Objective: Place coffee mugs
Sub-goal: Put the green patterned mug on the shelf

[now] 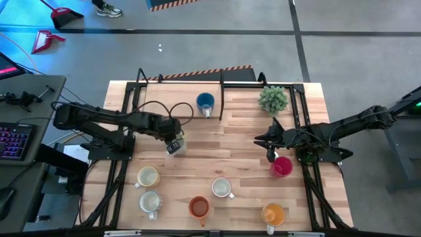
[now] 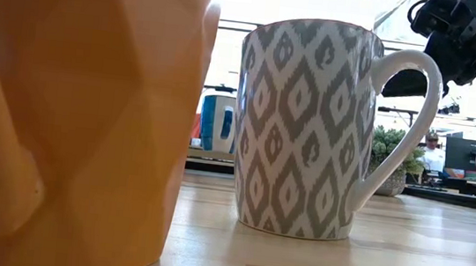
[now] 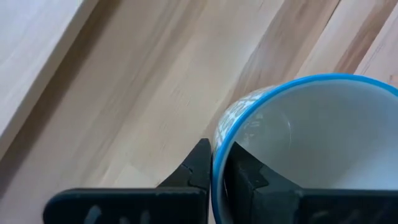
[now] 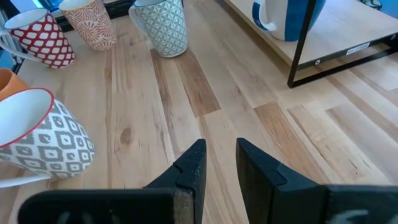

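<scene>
The left gripper (image 3: 214, 171) is seen in the left wrist view clamped on the rim of a white ceramic mug with a pale patterned outside and a blue lip (image 3: 311, 137) — one dark finger (image 3: 198, 167) lies outside the wall, the other inside. From above, this gripper (image 1: 173, 144) is found over the left-centre of the light wooden table (image 1: 230, 141), at the end of the outstretched left arm; the held mug is mostly hidden there.

The right gripper (image 4: 217, 165) is held above bare planks with a narrow gap between its fingers, and nothing is gripped. In the high view it (image 1: 271, 146) hangs just beside a red mug (image 1: 281, 166), below a small green potted plant (image 1: 273, 99).

A blue mug (image 1: 205, 103) stands at the table's far edge within a black metal frame (image 1: 221, 89). Five more mugs are spread across the near half: two cream ones (image 1: 147, 176) (image 1: 150, 201) at the left, a red-orange one (image 1: 198, 207), a white grey-patterned one (image 1: 222, 188) and a yellow-orange one (image 1: 273, 214) — all upright.

In the low view the grey-patterned mug (image 2: 309, 127) is seen beside the orange one (image 2: 72, 107).
</scene>
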Available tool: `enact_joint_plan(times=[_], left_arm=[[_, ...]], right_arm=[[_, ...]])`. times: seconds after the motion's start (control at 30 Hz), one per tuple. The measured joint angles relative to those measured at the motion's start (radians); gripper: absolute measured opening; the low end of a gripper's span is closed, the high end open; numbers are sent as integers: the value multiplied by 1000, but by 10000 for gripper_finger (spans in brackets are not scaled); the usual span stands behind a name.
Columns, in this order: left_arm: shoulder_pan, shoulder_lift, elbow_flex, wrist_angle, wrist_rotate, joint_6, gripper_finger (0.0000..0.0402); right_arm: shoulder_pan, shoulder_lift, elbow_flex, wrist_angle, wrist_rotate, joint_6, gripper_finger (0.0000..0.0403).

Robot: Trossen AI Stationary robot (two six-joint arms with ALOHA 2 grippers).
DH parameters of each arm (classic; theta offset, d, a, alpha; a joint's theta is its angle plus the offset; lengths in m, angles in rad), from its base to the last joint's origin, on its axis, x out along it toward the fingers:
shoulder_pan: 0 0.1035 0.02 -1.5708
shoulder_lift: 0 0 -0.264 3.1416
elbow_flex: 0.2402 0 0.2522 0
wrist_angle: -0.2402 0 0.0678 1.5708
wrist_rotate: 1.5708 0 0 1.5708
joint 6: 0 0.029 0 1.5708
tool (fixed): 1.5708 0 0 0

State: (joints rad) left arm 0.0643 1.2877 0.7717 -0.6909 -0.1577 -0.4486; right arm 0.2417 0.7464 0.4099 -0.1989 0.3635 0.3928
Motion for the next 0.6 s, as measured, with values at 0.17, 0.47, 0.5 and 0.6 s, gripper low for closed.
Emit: enact_joint_plan(times=[0.17, 0.47, 0.5, 0.6], left_arm=[[34, -21, -1, 9, 36, 27, 10], [95, -94, 184, -241, -8, 99, 10], [113, -94, 208, -271, -22, 111, 10], [189, -96, 268, -334, -39, 129, 10]], right_arm=[[0, 0, 0, 0, 0, -1, 67], [0, 0, 0, -7, 0, -6, 67], [0, 0, 0, -7, 0, -6, 67], [0, 0, 0, -7, 0, 6, 67]])
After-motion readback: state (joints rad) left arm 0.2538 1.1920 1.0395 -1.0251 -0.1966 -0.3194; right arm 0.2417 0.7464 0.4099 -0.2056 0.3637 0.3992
